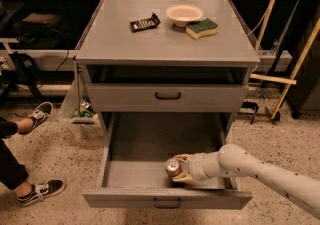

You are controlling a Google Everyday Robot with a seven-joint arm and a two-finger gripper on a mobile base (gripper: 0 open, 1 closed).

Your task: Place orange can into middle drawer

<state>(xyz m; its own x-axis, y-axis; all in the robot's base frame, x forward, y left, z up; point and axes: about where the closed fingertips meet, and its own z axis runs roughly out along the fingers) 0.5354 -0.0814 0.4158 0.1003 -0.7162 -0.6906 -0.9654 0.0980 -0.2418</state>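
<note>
The orange can [172, 167] lies tilted inside the open middle drawer [150, 144], near its front wall, silver top facing left. My gripper [181, 169] reaches in from the right and its pale fingers [183, 158] sit above and below the can, opening. The white arm [260, 171] runs off to the lower right. The drawer is pulled far out, with a black bar handle [167, 203] on its front.
A like grey drawer [167, 96] above is closed. On the cabinet top lie a dark snack packet [144, 22], a white bowl [184, 14] and a green-and-yellow sponge [202, 28]. A person's shoes [37, 114] are at the left. Wooden poles [287, 69] lean at the right.
</note>
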